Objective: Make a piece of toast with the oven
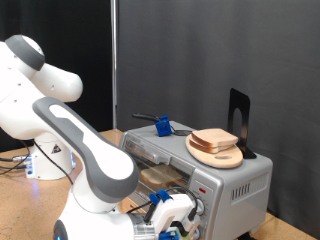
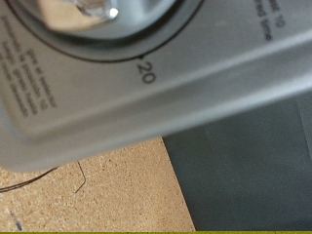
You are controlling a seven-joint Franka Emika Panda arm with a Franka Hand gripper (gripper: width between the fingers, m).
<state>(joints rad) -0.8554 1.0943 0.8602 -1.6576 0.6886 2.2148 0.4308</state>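
Silver-grey oven (image 1: 215, 178) sits on the table; the piece of toast (image 1: 214, 139) lies inside it. Gripper (image 1: 172, 222) hovers by its knobs; jaws nearly shut.

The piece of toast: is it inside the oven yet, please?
In: the piece of toast lies inside the oven.

Glossy white rounded arm (image 1: 40, 85), grey joint sleeves, blue-trimmed tool (image 1: 168, 222).
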